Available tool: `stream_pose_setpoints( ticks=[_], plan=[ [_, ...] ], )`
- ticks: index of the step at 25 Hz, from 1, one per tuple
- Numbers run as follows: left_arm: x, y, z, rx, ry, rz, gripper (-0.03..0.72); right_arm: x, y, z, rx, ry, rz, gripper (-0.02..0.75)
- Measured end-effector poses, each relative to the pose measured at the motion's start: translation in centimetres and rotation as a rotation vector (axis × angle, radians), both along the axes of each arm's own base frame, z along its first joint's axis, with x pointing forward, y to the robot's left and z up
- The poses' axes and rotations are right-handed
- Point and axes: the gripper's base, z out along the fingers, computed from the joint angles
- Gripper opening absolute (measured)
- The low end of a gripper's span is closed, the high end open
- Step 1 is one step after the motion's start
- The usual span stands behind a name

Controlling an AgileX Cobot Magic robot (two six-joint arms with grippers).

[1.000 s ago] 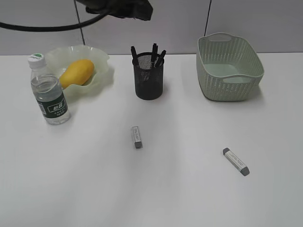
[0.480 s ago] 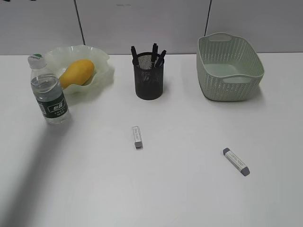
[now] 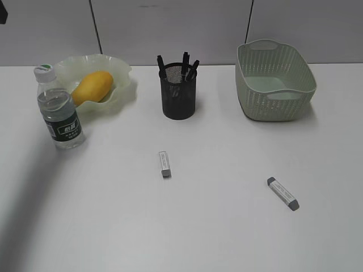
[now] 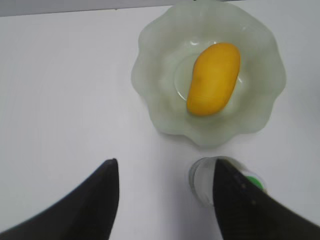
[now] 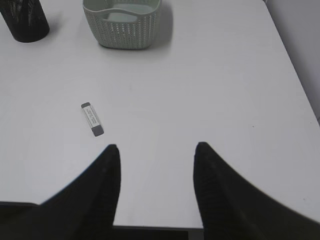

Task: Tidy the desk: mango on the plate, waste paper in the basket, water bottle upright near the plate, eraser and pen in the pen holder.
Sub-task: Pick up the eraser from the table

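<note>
The yellow mango point(image 3: 92, 86) lies in the wavy-rimmed plate point(image 3: 122, 72) at the back left of the desk point(image 3: 198, 232). The water bottle point(image 3: 59, 109) stands upright just in front of the plate. Black pens point(image 3: 185, 61) stick out of the mesh pen holder point(image 3: 178, 96). One eraser point(image 3: 164, 164) lies mid-desk, and another eraser point(image 3: 283, 194) lies front right. The basket point(image 3: 275, 79) stands back right. The waste paper is out of view. My left gripper point(image 4: 165, 167) hangs open high above the bottle point(image 4: 202, 182), with the mango point(image 4: 213, 77) and plate point(image 4: 150, 100) ahead. My right gripper point(image 5: 157, 147) is open over the desk's front edge, with an eraser point(image 5: 92, 119) to its front left.
The basket point(image 5: 122, 20) and pen holder point(image 5: 22, 17) show at the top of the right wrist view. A dark shadow falls over the desk's front left. Neither gripper shows in the exterior view; only a dark bit of arm point(image 3: 2, 11) shows at the top left corner.
The left arm, seen at the top of the exterior view a second ago, has swung left out of that view. Its shadow now lies along the desk's left side.
</note>
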Motion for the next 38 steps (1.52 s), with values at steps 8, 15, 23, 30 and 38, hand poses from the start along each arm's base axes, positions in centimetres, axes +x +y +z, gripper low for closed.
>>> stream_pose_setpoints(
  ticks=[8, 15, 23, 30, 38],
  plan=[
    [-3.5, 0.7, -0.1, -0.005, 0.009, 0.059, 0.45, 0.0, 0.0, 0.0, 0.0, 0.0, 0.0, 0.386],
    [-14.4, 1.3, -0.2, -0.034, -0.105, 0.073, 0.465, 0.0, 0.0, 0.0, 0.0, 0.0, 0.0, 0.386],
    [-27.3, 1.9, -2.7, -0.079, -0.202, 0.099, 0.613, 0.0, 0.0, 0.0, 0.0, 0.0, 0.0, 0.386],
    [-34.0, 2.3, -6.3, -0.093, -0.318, 0.104, 0.591, 0.0, 0.0, 0.0, 0.0, 0.0, 0.0, 0.386],
    [-38.1, 2.6, -7.4, -0.11, -0.516, 0.098, 0.563, 0.0, 0.0, 0.0, 0.0, 0.0, 0.0, 0.386]
  ],
)
